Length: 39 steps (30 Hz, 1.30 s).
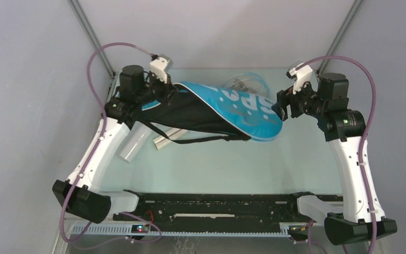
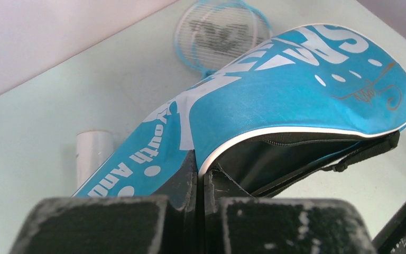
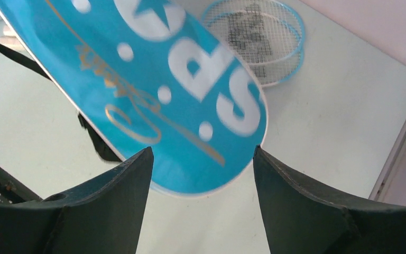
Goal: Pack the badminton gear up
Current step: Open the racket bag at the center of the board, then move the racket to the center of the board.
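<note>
One bag (image 1: 227, 106) sat clamped in the left gripper (image 2: 201, 165) — right gripper (image 3: 202, 156) gaped, released; two rackets (image 3: 259, 47) overlapped behind.

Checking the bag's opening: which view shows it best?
Left wrist: it looks into the unzipped mouth of the racket bag. Top view shows it from above, mouth unclear; right wrist shows only the printed blue face.

Left arm (image 1: 98, 151) stretches forward, left gripper (image 2: 201, 166) pinched tight. Right arm (image 1: 351, 159) stretches forward, wrist turned inward, right gripper (image 3: 203, 156) spread wide.
</note>
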### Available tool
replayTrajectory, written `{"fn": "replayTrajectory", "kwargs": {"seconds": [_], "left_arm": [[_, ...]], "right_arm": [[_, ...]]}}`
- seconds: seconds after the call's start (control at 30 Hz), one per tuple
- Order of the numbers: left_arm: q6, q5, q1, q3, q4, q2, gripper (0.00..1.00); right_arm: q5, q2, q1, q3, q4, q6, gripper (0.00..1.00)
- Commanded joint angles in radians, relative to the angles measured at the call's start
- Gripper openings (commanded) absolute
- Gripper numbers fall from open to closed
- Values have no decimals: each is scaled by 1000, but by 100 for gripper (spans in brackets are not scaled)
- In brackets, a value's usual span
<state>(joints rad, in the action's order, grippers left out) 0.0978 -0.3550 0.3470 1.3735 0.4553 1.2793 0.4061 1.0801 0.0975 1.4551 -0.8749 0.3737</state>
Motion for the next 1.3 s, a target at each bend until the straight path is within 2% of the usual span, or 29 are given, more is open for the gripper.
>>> {"fn": "replayTrajectory", "kwargs": {"seconds": [0.0, 0.23, 0.47, 0.6, 0.77, 0.93, 1.13, 1.27], "left_arm": [[-128, -20, -110, 38, -60, -78, 0], [-156, 76, -272, -32, -32, -124, 0], [-176, 161, -378, -121, -16, -168, 0], [-167, 175, -396, -162, -18, -192, 0], [-132, 193, -397, -253, -45, -213, 0], [-153, 235, -397, -329, -92, -216, 0], [-197, 243, -419, -330, -121, -243, 0], [-229, 207, -486, -315, -120, -259, 0]], "right_arm": [[-69, 21, -5, -22, 101, -92, 78], [-134, 111, 22, -48, 168, -158, 76], [-192, 264, 157, -91, 303, -244, 76], [-195, 376, 251, -84, 402, -313, 76], [-13, 534, 298, 7, 450, -429, 77], [40, 718, 332, 169, 415, -535, 76], [-46, 857, 365, 258, 436, -581, 73], [-136, 915, 352, 282, 489, -583, 71]]}}
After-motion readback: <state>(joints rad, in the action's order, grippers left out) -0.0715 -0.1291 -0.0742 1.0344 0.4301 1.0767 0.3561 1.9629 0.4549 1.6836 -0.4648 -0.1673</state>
